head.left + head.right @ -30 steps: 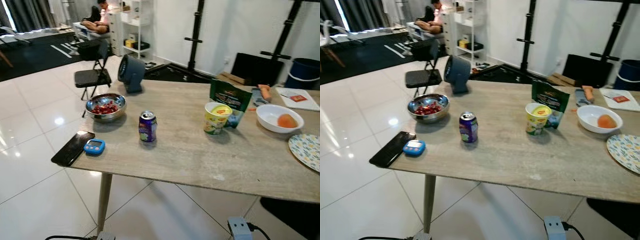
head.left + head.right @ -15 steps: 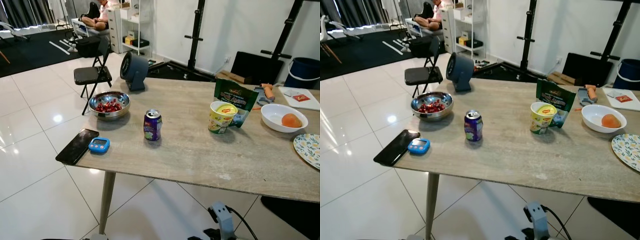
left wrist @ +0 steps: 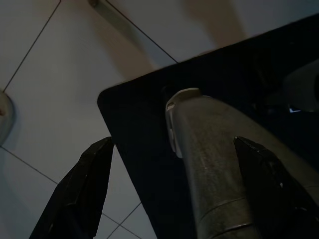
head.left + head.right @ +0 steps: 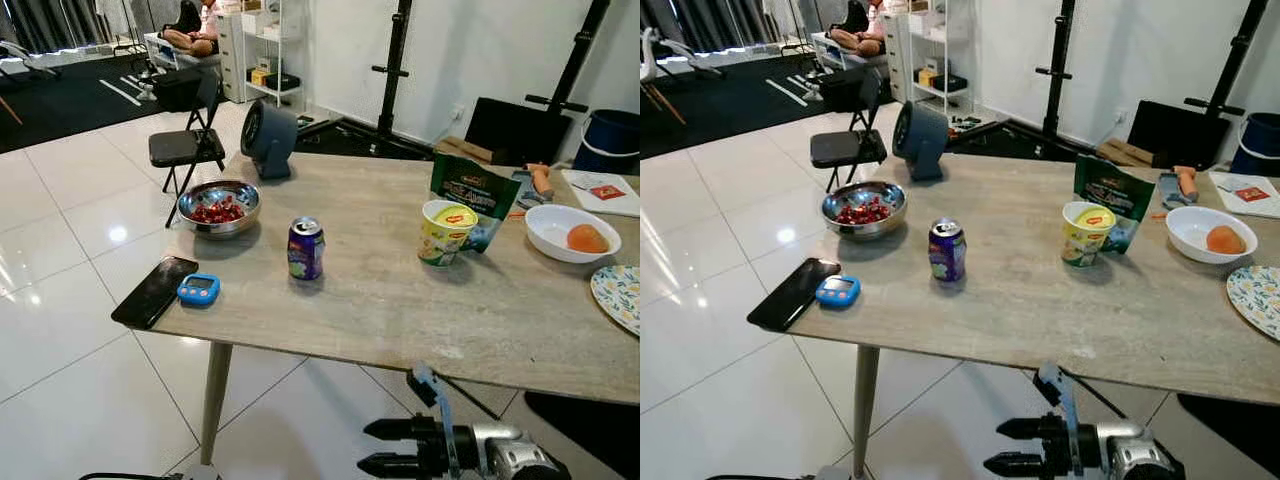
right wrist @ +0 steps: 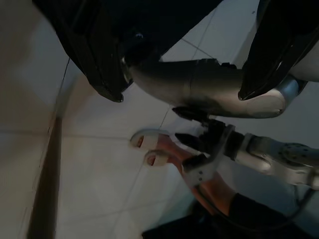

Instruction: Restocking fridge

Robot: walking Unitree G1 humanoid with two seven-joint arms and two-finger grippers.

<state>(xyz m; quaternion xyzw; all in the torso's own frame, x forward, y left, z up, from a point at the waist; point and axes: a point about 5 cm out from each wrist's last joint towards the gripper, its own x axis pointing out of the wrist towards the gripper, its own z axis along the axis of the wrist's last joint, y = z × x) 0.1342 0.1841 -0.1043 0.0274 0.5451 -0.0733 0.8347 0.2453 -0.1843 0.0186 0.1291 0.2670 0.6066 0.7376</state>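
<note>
Since a second ago the right arm has risen into view below the bench's near edge; earlier just a grey connector showed there. The things on the bench have not moved.

Left eye view: right hand (image 4: 372, 447) low, near and right of centre, below the bench (image 4: 380, 300) edge, arm level, two black fingers pointing left, slightly apart, holding nothing. On the bench: purple soda can (image 4: 305, 248) upright, centre-left; steel bowl of red fruit (image 4: 217, 207) farther left; black phone (image 4: 154, 291) and blue timer (image 4: 199, 289) side by side at the near left corner; grey fan (image 4: 268, 138) at the far edge. Right of the can: yellow cup (image 4: 444, 232) in front of a green snack bag (image 4: 474, 196), then a white bowl (image 4: 571, 232) holding an orange fruit (image 4: 586, 238), patterned plate (image 4: 618, 297) at the right edge.

Right eye view: same layout. Room: white glossy floor tiles (image 4: 710, 190), black folding chair (image 4: 848, 140) beyond the bench, white shelf unit, black stand poles against the white wall, blue bin (image 4: 1254, 142) far right. A person reclines at far left.

Left wrist view: dark. Left hand (image 3: 174, 199), fingers wide apart, over tiles and a grey limb.

Right wrist view: dark. Black fingers (image 5: 89, 55) spread apart, grey limb between them, tiled floor beyond, a second silver arm below.
</note>
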